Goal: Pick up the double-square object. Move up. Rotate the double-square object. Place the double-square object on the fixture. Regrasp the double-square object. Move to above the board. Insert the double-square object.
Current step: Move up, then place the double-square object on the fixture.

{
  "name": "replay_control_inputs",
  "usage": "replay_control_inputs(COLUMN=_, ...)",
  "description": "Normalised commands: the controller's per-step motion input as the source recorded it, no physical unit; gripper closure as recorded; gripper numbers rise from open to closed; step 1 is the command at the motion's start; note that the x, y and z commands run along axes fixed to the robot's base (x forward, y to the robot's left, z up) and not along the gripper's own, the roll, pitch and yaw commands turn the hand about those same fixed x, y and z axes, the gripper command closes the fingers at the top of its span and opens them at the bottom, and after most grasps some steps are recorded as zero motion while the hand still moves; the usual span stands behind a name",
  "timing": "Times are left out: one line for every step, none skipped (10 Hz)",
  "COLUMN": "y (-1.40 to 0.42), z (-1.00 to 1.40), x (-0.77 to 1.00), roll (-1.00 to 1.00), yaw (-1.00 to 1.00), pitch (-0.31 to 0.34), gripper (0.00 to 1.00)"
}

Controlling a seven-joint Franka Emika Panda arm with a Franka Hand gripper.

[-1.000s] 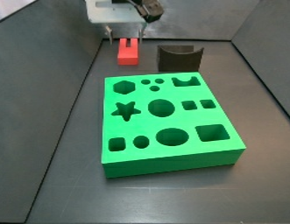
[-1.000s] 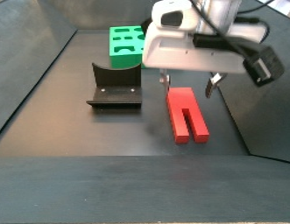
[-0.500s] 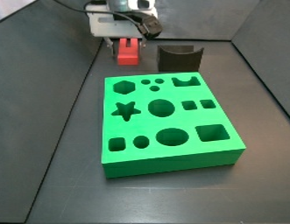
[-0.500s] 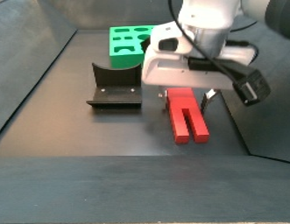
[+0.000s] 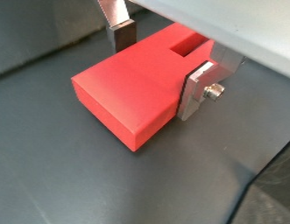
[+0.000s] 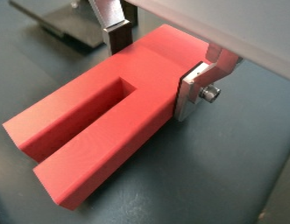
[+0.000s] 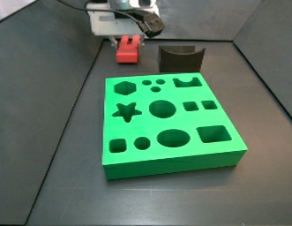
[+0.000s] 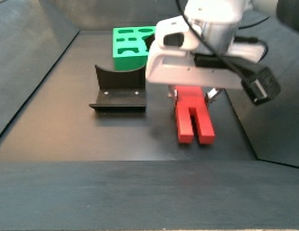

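The step in hand is judged to be the pick-up. The pincer [image 6: 159,59] stands low over the double-square object [image 6: 106,109], which is just off the table [image 8: 103,144]. In both wrist views the two silver fingers sit one on each long side of the solid end of the block, with the notched end left free. The pads are on the red faces. They already press on the block, and it is lifted slightly.

To do the step well:
- Keep the fingers square to the long sides, so that the block does not twist as they close.
- Grip on the solid end only, clear of the slot between the two prongs.
- Lift straight up.

In a side view the fixture [image 8: 117,88] stands just left of the block, apart from it, with its upright at the far end. A straight lift is judged to clear it. The board [image 8: 131,47] lies farther off behind the fixture. In a side view, the board [image 7: 169,124] shows its cutouts empty. Nothing rests on the block, and nothing is seen to bar the way upward.
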Motion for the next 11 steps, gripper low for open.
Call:
replay_control_inputs(y=0.0, z=0.63, x=-0.02, roll=0.0, yaw=0.0, pitch=0.037, gripper=1.0)
replay_control_inputs(y=0.01, z=0.45, x=-0.02, roll=0.0, yaw=-0.01, pitch=0.052, gripper=1.0)
replay_control_inputs(y=0.01, z=0.25, x=-0.02, roll=0.01, yaw=-0.01, pitch=0.055, gripper=1.0)
replay_control_inputs(y=0.0, z=1.0, x=0.0, roll=0.0, yaw=0.0, pitch=0.0, gripper=1.0)
replay_control_inputs(y=0.0, z=1.0, x=0.01, roll=0.01, yaw=0.0, pitch=-0.008, gripper=1.0)
replay_control_inputs(y=0.0, z=1.0, x=-0.01, roll=0.0, yaw=0.0, pitch=0.013, gripper=1.0)
replay_control_inputs(y=0.0, z=1.0, x=-0.01, roll=0.01, yaw=0.0, pitch=0.026, gripper=1.0)
replay_control_inputs(y=0.0, z=1.0, x=-0.01, roll=0.01, yaw=-0.01, pitch=0.038, gripper=1.0)
replay_control_inputs(y=0.01, z=1.0, x=-0.02, roll=0.02, yaw=-0.01, pitch=0.043, gripper=1.0)
replay_control_inputs(y=0.01, z=1.0, x=-0.02, roll=0.03, yaw=-0.01, pitch=0.046, gripper=1.0)
replay_control_inputs(y=0.01, z=1.0, x=-0.03, roll=0.03, yaw=-0.01, pitch=0.05, gripper=1.0)
